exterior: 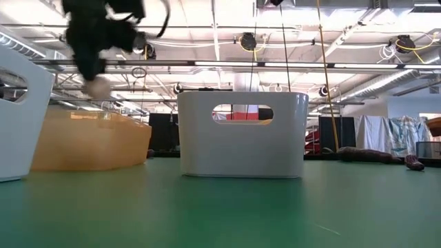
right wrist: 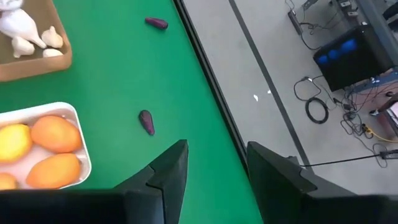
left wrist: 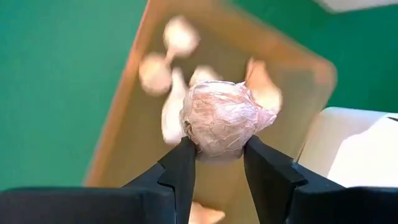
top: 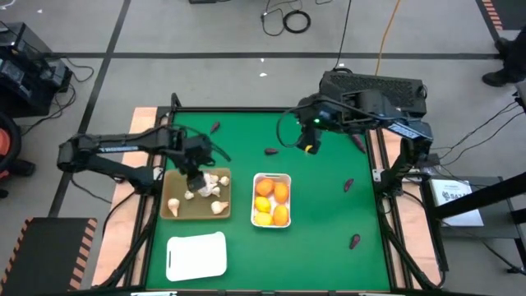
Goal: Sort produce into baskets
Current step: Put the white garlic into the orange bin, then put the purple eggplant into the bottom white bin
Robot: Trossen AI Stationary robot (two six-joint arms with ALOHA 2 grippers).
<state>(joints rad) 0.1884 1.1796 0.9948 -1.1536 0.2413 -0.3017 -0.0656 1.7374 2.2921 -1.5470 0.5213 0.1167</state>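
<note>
Garlic [left wrist: 221, 127], light, papery and likely crushable, hung above the tan tray [top: 173, 210] pinched at its base by the left gripper [left wrist: 219, 152], while the right gripper [right wrist: 214, 168] waited empty, fingers apart.

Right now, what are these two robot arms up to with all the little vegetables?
They're sorting produce into trays. The left gripper holds a garlic bulb above the tan tray, which already has several bulbs in it. The white tray beside it holds orange fruits; a second white tray has nothing in it. The right gripper hangs open and holds nothing above the green table, where small purple vegetables lie unsorted.
</note>
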